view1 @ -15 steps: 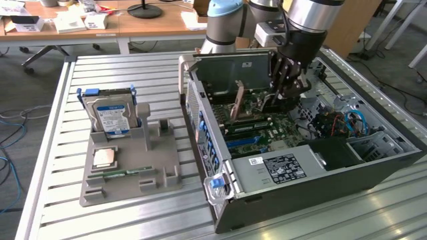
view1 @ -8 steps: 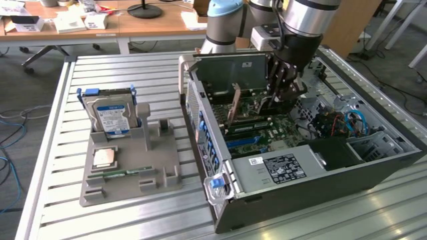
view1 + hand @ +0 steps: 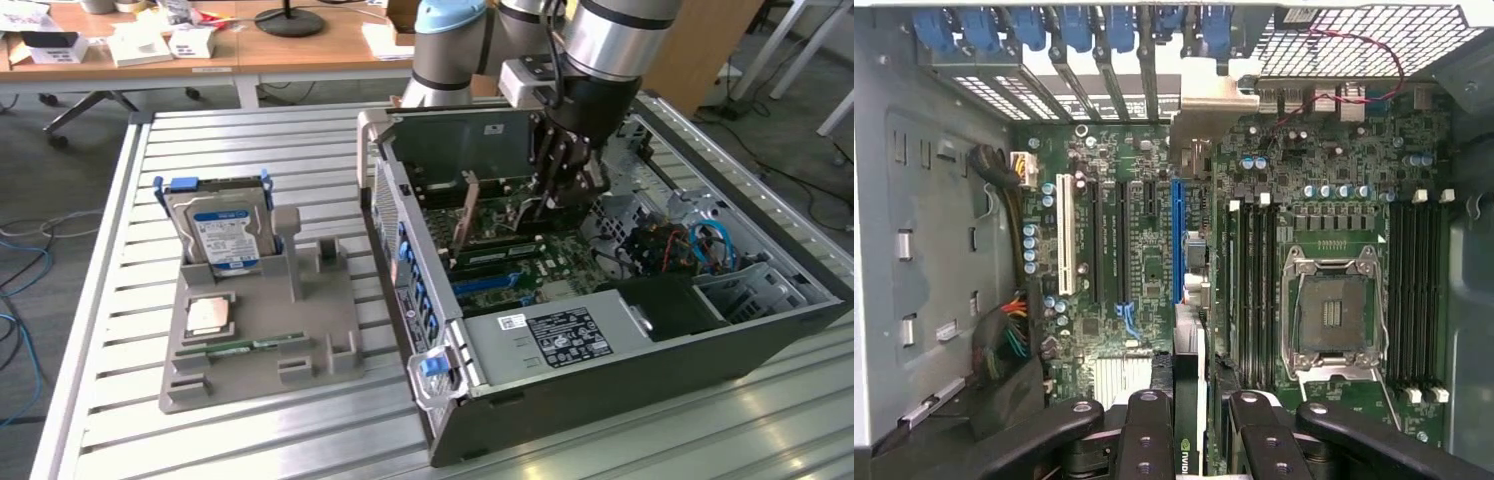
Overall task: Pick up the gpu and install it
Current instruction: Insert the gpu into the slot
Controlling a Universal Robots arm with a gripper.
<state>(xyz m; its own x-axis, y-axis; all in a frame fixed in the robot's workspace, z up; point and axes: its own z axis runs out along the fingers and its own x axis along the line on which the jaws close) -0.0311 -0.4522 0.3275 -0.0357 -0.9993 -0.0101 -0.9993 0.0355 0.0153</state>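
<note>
The gpu (image 3: 1187, 400) is a thin black card seen edge-on, clamped between my two black fingers (image 3: 1144, 435). Its silver bracket (image 3: 1214, 100) reaches the rear slot openings of the case. My gripper (image 3: 1194, 445) is shut on it. The card runs along the blue slot (image 3: 1176, 235) on the motherboard; I cannot tell whether it is seated. In the exterior view my gripper (image 3: 567, 195) is down inside the open computer case (image 3: 641, 370), over the motherboard. The gpu (image 3: 469, 212) stands on edge between the gripper's fingers.
A grey fixture (image 3: 334, 340) on the exterior view's left holds a silver hard drive (image 3: 224, 235), a processor chip (image 3: 210, 315) and a green memory stick (image 3: 254, 343). Inside the case are the power supply (image 3: 561, 335), an empty processor socket (image 3: 1332, 315) and cable bundles (image 3: 1004, 345).
</note>
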